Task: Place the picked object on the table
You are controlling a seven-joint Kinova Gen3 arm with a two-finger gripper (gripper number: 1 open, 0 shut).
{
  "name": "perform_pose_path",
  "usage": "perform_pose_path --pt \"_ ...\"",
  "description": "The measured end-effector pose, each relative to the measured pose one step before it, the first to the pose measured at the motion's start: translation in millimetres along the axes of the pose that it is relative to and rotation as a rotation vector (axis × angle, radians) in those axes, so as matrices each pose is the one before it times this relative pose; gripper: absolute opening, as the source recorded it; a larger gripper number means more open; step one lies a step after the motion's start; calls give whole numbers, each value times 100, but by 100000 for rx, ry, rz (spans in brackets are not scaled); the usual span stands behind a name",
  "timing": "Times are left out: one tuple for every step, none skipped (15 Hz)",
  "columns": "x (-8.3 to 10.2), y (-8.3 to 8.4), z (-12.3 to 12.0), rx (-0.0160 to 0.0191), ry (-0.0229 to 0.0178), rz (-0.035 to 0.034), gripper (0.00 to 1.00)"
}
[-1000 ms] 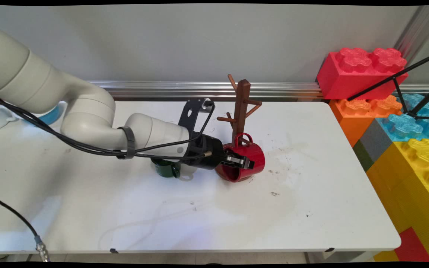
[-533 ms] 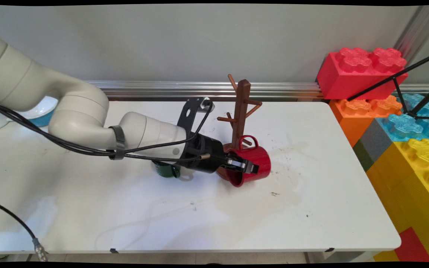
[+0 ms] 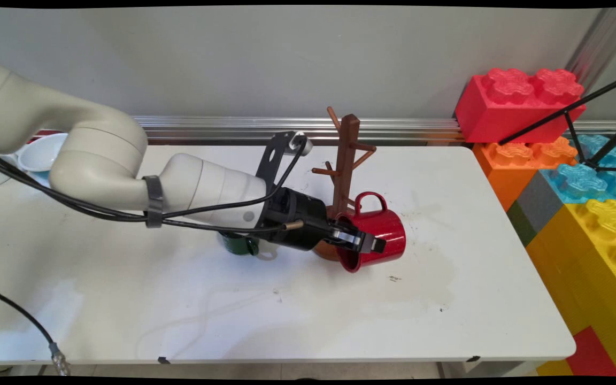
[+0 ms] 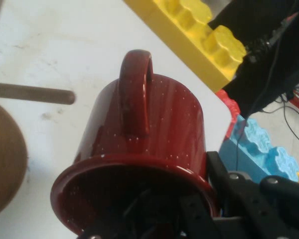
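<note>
My gripper is shut on the rim of a red mug, one finger inside and one outside. The mug lies on its side in the air, handle up, mouth toward the arm, just right of the brown wooden mug tree. In the hand view the red mug fills the middle, handle pointing up, with my gripper clamped on its rim at the bottom right. A peg of the mug tree juts in from the left, above the tree's round base. A dark green mug stands on the table, mostly hidden under the wrist.
Large toy bricks, red, orange, blue and yellow, are stacked past the table's right edge. A white bowl sits at the far left. A metal rail runs along the table's back edge. Black cables hang from the arm.
The gripper has carried the red mug to the right and slightly up, away from the mug tree's base. The mug has tilted further onto its side.
</note>
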Motion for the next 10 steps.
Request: perform_pose_path --pt "28 281 -297 -375 -619 1085 0" --pt "57 251 -324 -225 -718 1197 0" --pt "51 102 -311 516 -957 1169 0" --pt "50 71 -230 304 -531 746 0" --pt "119 175 -420 238 -487 1084 0" --pt "87 240 -472 321 -492 1062 0" --pt "-27 279 -388 272 -437 857 0" --pt "-150 261 -291 396 -390 539 0" --pt "-206 319 -207 273 -509 495 0" --pt "-259 273 -175 306 -681 317 0"
